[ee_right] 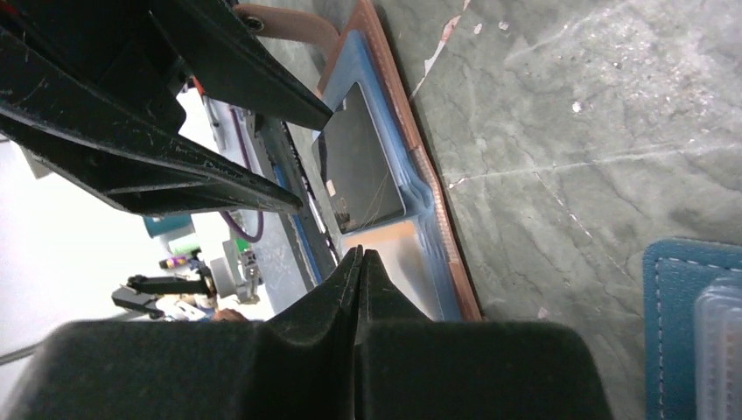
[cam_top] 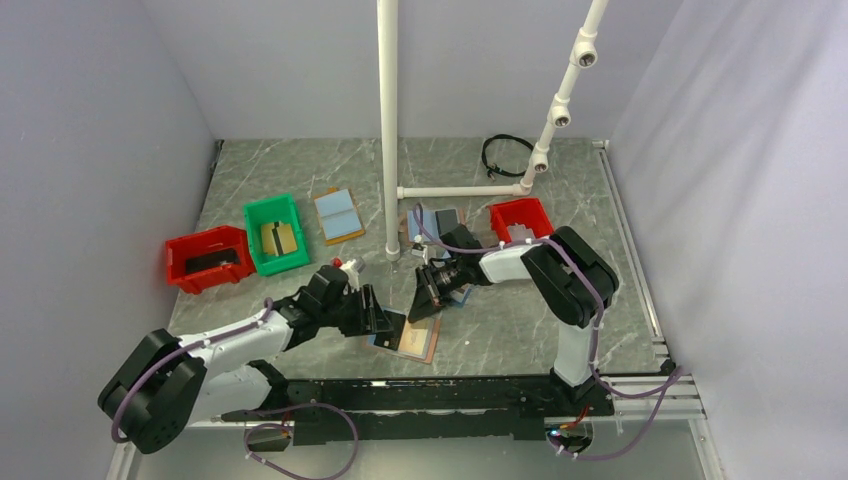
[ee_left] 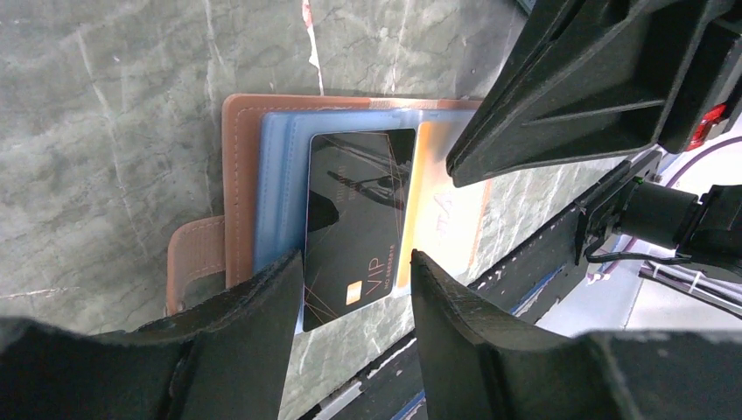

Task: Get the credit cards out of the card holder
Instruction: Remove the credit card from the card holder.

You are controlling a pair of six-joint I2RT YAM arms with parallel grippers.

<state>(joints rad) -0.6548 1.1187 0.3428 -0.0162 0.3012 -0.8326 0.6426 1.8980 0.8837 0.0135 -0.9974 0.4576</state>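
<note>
While the counter [cam_top: 520, 330] carries the card holder [ee_left: 241, 175] open at its near edge, a dark credit card [ee_left: 359, 219] lies on its blue inside. My left pincer [ee_left: 357, 262] is spread astride the card's near end; my right pincer [ee_right: 360, 254], pressed together and empty, hovers over the holder. I should pinch only the card and slide it out flat.
</note>
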